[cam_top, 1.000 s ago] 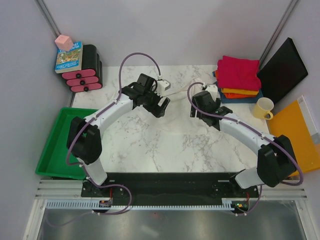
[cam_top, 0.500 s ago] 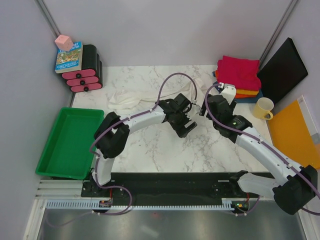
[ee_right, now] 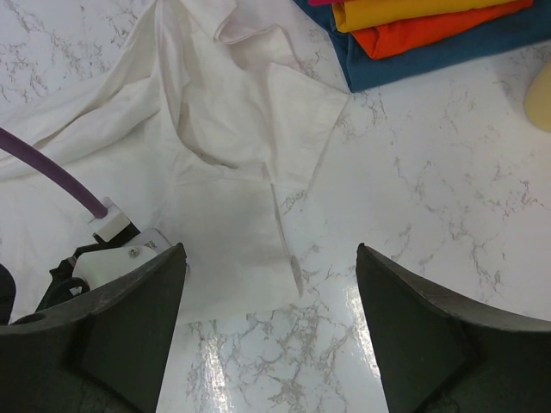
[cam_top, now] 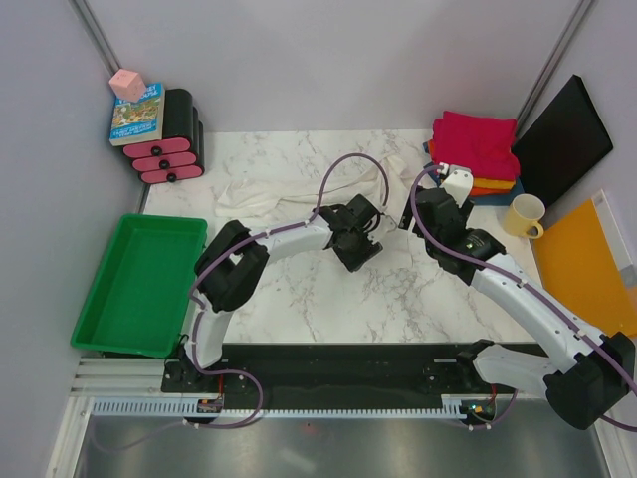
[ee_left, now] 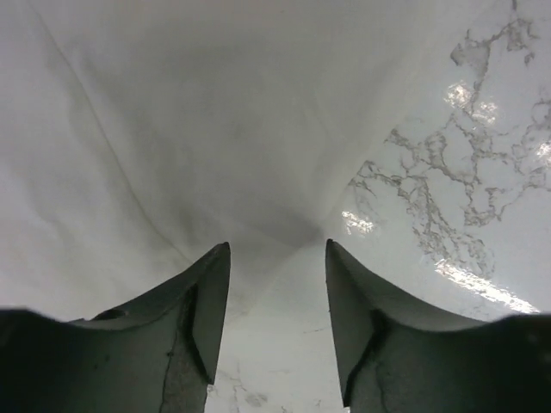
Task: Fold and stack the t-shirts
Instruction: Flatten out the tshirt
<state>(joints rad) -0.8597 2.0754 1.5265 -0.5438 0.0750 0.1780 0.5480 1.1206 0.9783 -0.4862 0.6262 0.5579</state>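
Large off-white wrinkled short-sleeved cotton t-shirt (cam_top: pixel 261 194): lies crumpled across the far-middle of the white marble table (cam_top: pixel 299 299), spread from left to right, one sleeve reaching toward the far-right pile.

Handling, as judged: light, limp, no stiffness, so it will sag and drag when lifted. It is likely to slide easily on the polished top. Best taken at an edge or corner with both arms, so a flat span hangs between them (a pinch mid-panel would only bunch it).

Left gripper (ee_left: pixel 277 249): fingers apart, astride the shirt's near edge, cloth not yet pinched. Right gripper (ee_right: pixel 271 249): fingers wide apart above the sleeve and hem, holding nothing.

Stack of folded magenta, orange and dark blue t-shirts (cam_top: pixel 475 149): far right, squared.

Containers: green plastic tray (cam_top: pixel 139 289), near left, nothing showing inside. Pale yellow mug (cam_top: pixel 525 215), right; its contents cannot be told.
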